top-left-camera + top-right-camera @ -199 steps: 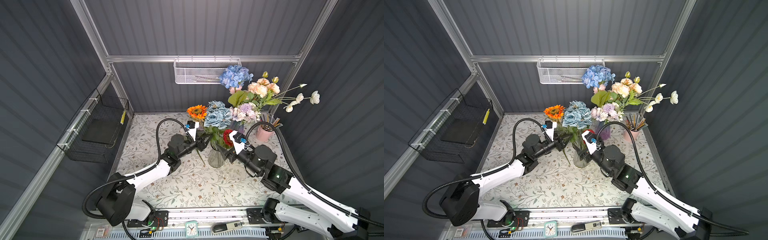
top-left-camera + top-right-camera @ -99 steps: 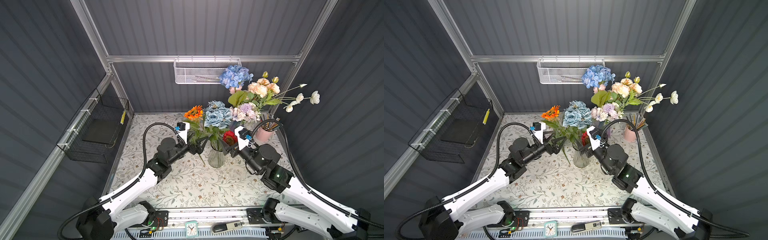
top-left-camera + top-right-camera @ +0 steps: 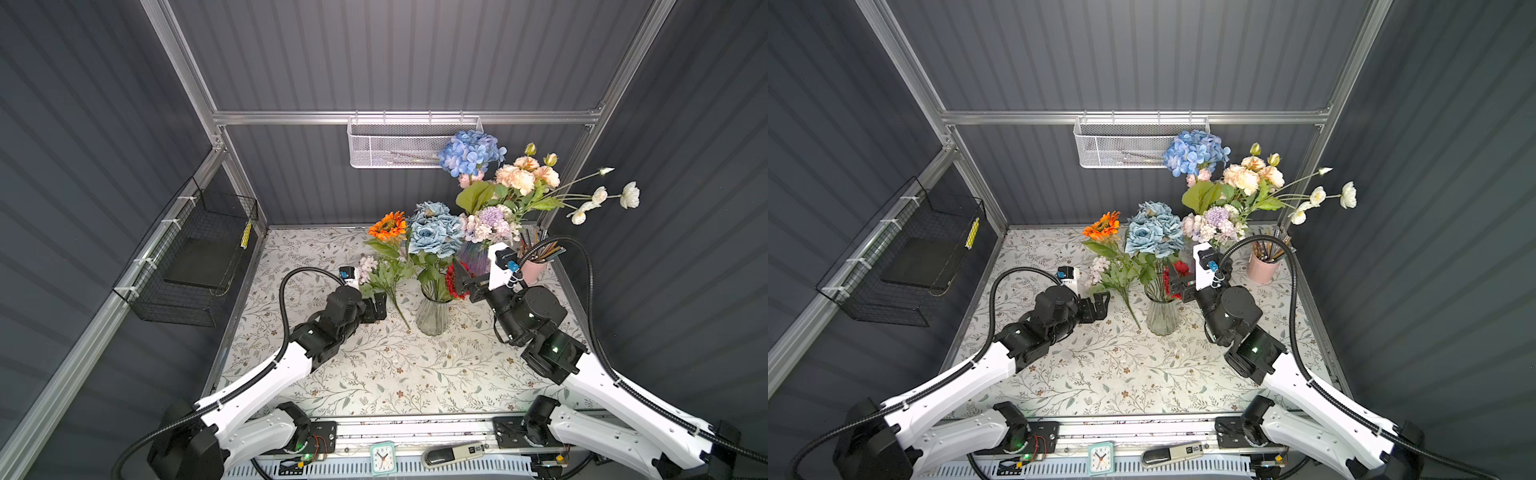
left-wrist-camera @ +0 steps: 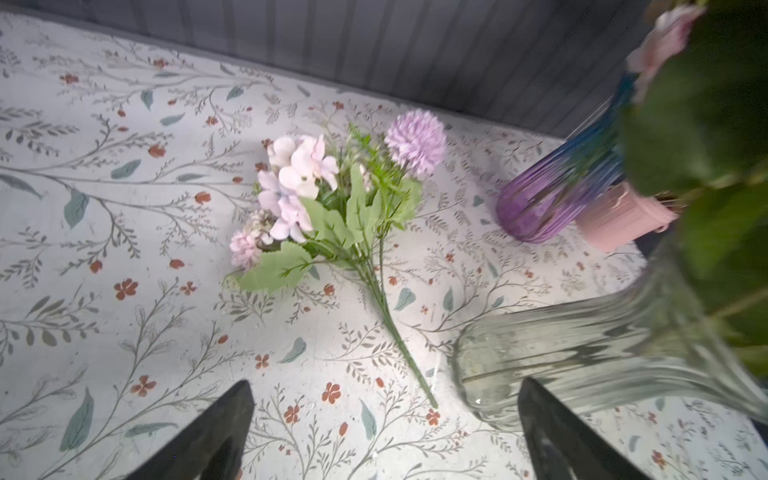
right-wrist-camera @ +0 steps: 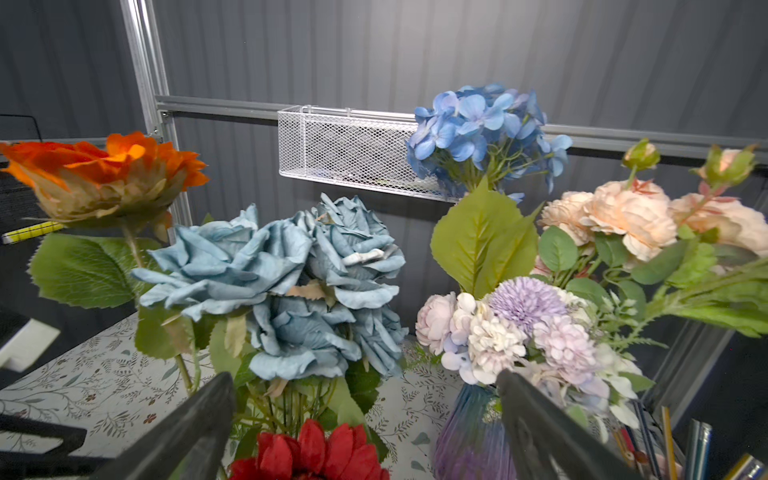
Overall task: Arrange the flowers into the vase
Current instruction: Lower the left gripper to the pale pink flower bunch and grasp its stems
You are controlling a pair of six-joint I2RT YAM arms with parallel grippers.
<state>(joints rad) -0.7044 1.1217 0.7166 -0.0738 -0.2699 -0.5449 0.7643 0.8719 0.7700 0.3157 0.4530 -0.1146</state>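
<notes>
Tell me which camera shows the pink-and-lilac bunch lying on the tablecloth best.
The left wrist view: the bunch lies whole and close, blooms to stem tip, nothing across it. Both top views show it small, its leaves mixed with those of the orange daisy. The right wrist view does not show it.

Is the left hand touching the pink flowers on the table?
Apart. The left wrist view shows bare tablecloth between the open left hand and the pink flowers.
</notes>
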